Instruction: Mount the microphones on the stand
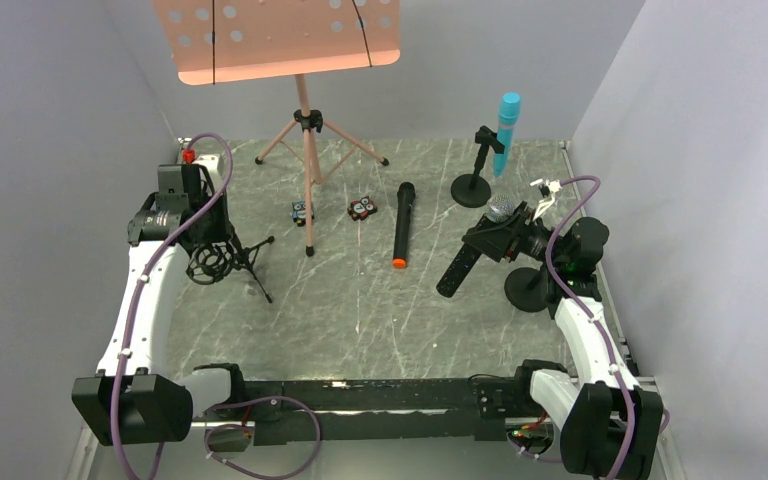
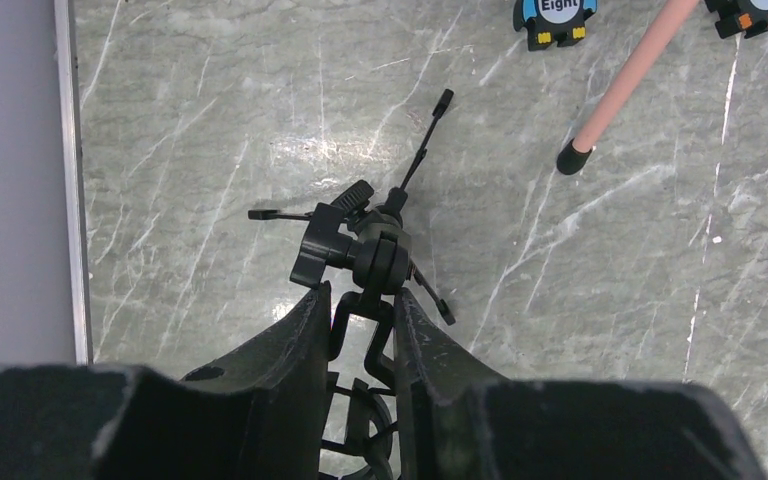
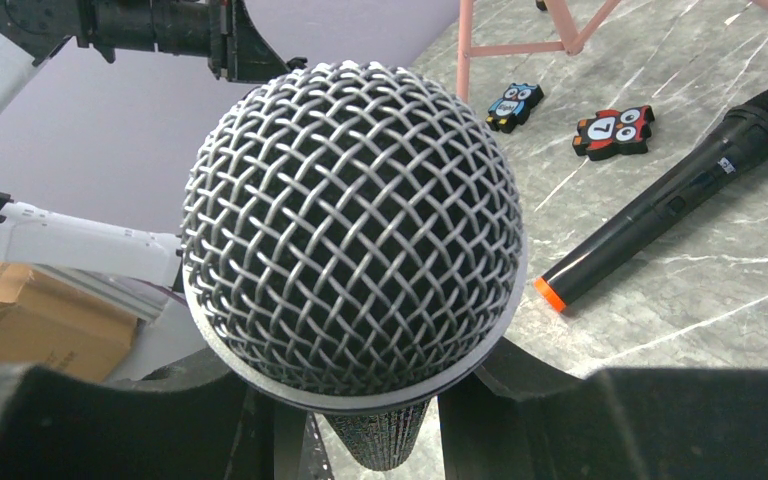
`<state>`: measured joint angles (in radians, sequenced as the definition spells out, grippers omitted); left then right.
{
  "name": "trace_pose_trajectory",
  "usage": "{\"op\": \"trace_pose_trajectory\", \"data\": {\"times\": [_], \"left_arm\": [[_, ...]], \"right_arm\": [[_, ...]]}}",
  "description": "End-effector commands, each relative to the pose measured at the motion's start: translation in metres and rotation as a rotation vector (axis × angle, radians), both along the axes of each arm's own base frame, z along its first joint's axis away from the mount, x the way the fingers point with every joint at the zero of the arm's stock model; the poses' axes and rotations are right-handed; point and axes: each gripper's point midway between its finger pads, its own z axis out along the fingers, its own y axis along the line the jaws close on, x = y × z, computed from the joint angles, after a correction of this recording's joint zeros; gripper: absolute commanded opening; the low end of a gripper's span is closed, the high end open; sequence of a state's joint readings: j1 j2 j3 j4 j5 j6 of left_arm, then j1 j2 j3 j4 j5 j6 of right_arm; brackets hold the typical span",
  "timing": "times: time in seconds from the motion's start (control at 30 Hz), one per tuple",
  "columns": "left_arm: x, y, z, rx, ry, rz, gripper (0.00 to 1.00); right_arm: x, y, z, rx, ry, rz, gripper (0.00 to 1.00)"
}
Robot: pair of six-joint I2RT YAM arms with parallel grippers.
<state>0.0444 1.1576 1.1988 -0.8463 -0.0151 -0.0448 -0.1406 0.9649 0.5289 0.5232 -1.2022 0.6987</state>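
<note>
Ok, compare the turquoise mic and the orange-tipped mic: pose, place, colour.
The turquoise microphone stands upright; the orange-tipped microphone lies flat. The turquoise one is clipped in a round-base stand; the orange-tipped one rests loose on the table. The turquoise one is one colour throughout; the orange-tipped one is black bar its end. Both are slim handheld sticks.

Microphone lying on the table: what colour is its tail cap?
Orange; the microphone shows best in right wrist view.
</note>
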Motion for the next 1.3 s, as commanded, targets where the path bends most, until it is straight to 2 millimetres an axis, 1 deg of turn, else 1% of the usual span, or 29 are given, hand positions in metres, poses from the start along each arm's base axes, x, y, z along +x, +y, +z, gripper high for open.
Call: {"op": "trace_pose_trajectory", "data": {"times": [0.0,0.03,0.13,0.23,0.3,0.37,0.43,0.5,0.53,0.63,0.8,0.87,1.0,1.07,1.13,1.2,1.27], "left_arm": [[0.001,-0.009,0.020,-0.031,-0.039,-0.033,0.25],[0.000,-0.009,0.019,-0.030,-0.035,-0.033,0.27],[0.000,-0.008,0.017,-0.027,-0.030,-0.030,0.29],[0.000,-0.008,0.015,-0.025,-0.023,-0.025,0.35],[0.001,-0.008,0.013,-0.024,-0.017,-0.025,0.38],[0.001,-0.006,0.013,-0.020,-0.014,-0.020,0.38],[0.001,-0.006,0.013,-0.018,-0.013,-0.018,0.43],[0.001,-0.006,0.013,-0.019,-0.011,-0.019,0.43],[0.002,-0.006,0.014,-0.019,-0.015,-0.019,0.42],[0.003,-0.005,0.016,-0.016,-0.025,-0.015,0.35],[0.003,-0.005,0.012,-0.014,-0.010,-0.018,0.23],[0.003,-0.005,0.011,-0.012,0.000,-0.020,0.23],[0.003,-0.005,0.006,-0.014,0.011,-0.018,0.29],[0.003,-0.005,0.003,-0.016,0.017,-0.018,0.28],[0.002,-0.005,0.002,-0.015,0.016,-0.017,0.24],[0.001,-0.005,0.004,-0.014,0.008,-0.018,0.10],[0.000,-0.005,0.011,-0.016,-0.014,-0.016,0.01]], "right_arm": [[0.004,-0.001,0.022,-0.014,-0.090,-0.006,0.07],[0.004,-0.001,0.023,-0.015,-0.091,-0.006,0.07],[0.004,-0.001,0.023,-0.015,-0.091,-0.005,0.07],[0.004,-0.001,0.023,-0.015,-0.092,-0.006,0.07],[0.004,-0.002,0.023,-0.014,-0.090,-0.007,0.07],[0.004,-0.002,0.023,-0.014,-0.091,-0.007,0.07],[0.004,-0.002,0.023,-0.014,-0.090,-0.006,0.07],[0.004,-0.002,0.023,-0.014,-0.091,-0.006,0.07],[0.004,-0.001,0.023,-0.014,-0.091,-0.005,0.07],[0.003,-0.002,0.023,-0.014,-0.093,-0.007,0.07],[0.003,-0.002,0.025,-0.014,-0.095,-0.007,0.07],[0.003,-0.002,0.024,-0.012,-0.093,-0.005,0.07],[0.002,-0.002,0.025,-0.013,-0.098,-0.006,0.07],[0.002,-0.002,0.026,-0.013,-0.101,-0.007,0.07],[0.002,-0.003,0.026,-0.014,-0.101,-0.008,0.07],[0.002,-0.003,0.026,-0.014,-0.101,-0.008,0.07],[0.002,-0.003,0.026,-0.014,-0.102,-0.008,0.07]]}}
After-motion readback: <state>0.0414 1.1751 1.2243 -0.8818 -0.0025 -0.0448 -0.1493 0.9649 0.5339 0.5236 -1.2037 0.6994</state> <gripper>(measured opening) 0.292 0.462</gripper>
